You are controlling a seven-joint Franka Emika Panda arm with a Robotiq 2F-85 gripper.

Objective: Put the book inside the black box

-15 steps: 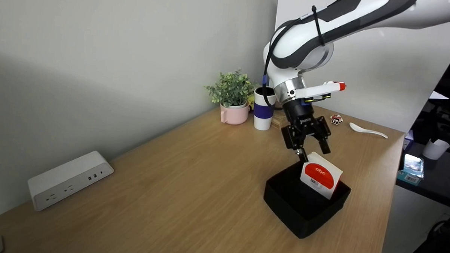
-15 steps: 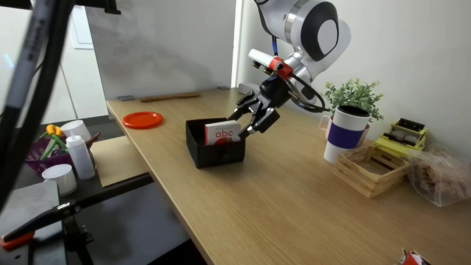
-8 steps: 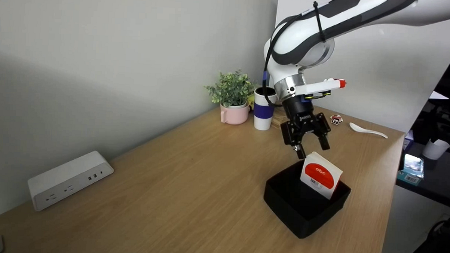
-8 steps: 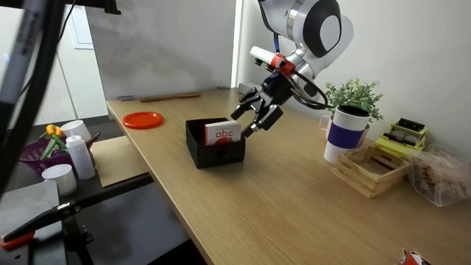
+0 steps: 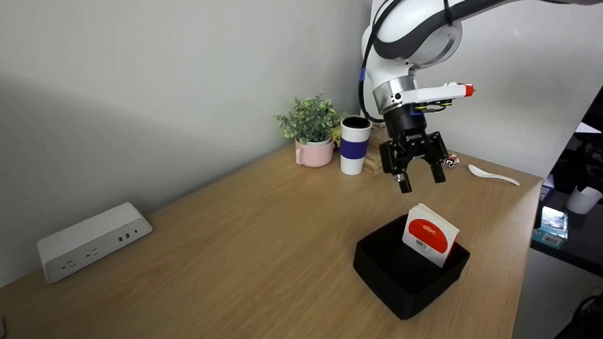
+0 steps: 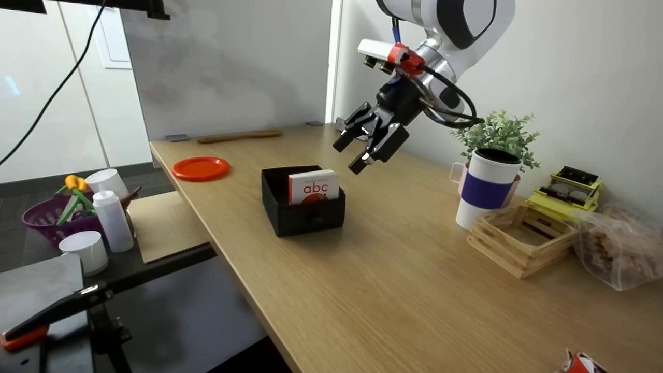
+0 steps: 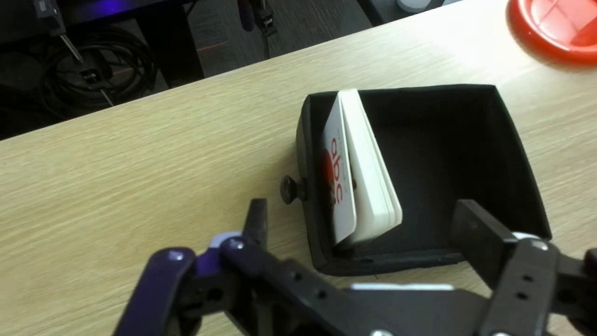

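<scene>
While in box (image 5: pixel 380 282), book (image 5: pixel 430 236) on edge

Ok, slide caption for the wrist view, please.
An abc book stands on edge inside the black box, jaws open in the foreground, red plate at top right.

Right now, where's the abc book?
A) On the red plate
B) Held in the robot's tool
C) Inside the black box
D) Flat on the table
C: the book stands on edge in the black box, its top sticking out, and the open tool hangs clear.
</scene>
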